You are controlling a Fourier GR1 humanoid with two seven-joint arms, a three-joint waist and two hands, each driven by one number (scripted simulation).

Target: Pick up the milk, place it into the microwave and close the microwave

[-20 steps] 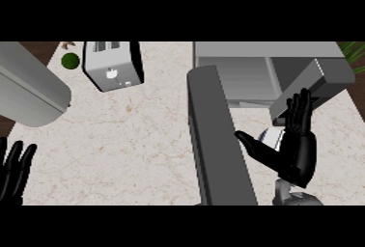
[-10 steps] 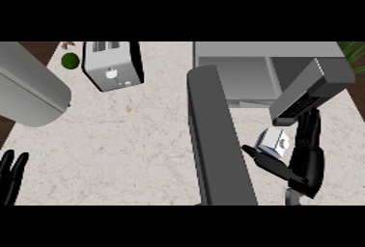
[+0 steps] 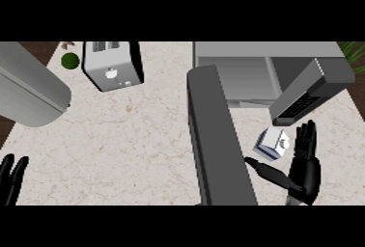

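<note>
Head view: milk point(image 3: 273, 144) lay on counter point(image 3: 128, 144), just outside microwave point(image 3: 271, 72), beside its open door point(image 3: 217, 140). Right hand point(image 3: 303, 166) open beside milk, fingers straight, thumb spread. Left hand point(image 3: 10, 176) rested open, far from microwave.

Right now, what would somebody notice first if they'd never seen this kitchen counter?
Probably the big grey microwave at the top right, its long dark door swung wide open across the middle of the speckled stone counter. Next, the small white and blue milk carton in front of it, with the black right robot hand open beside it.
</note>
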